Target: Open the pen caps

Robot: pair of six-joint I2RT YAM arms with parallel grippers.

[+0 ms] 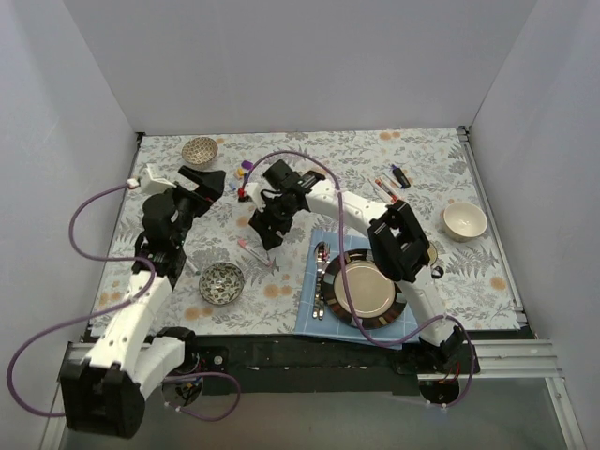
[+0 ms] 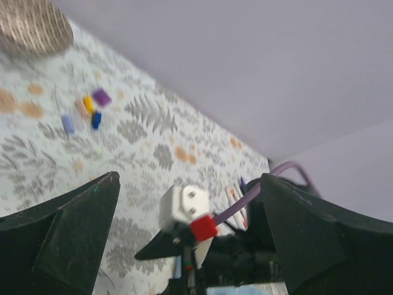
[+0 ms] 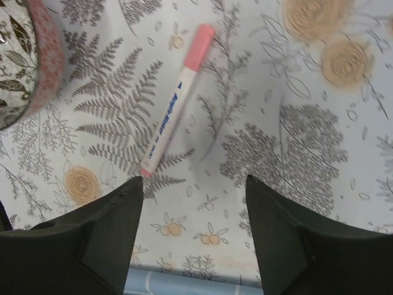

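Top external view: two robot arms lean over a leaf-patterned worktop (image 1: 337, 155) inside a white-walled booth. The right claw (image 1: 267, 234) hangs low near the middle, close above a white-barrelled pen (image 1: 251, 250) that lies flat near a patterned bowl (image 1: 222, 282). From the right wrist camera, that claw is spread wide and pinches nothing. The pen lies on the worktop just ahead of its dark fingers (image 3: 104, 239), untouched, with the pink cap (image 3: 200, 39) seated on the far end of the barrel.

The left claw (image 1: 204, 180) hovers farther back on the left. Its wrist camera shows it spread and empty as well, looking across at a small cluster of loose caps (image 2: 89, 109) in purple, yellow, blue, pink and a pale shade, resting on the worktop near a second bowl (image 2: 34, 27).

More pens (image 1: 384, 187) lie toward the back right, with a short dark marker (image 1: 401, 175) just beside them and a cream bowl (image 1: 464, 220) nearer the right wall. At the near edge, a beige plate (image 1: 370, 281) with a dark brown rim sits on a blue napkin (image 1: 307, 309)
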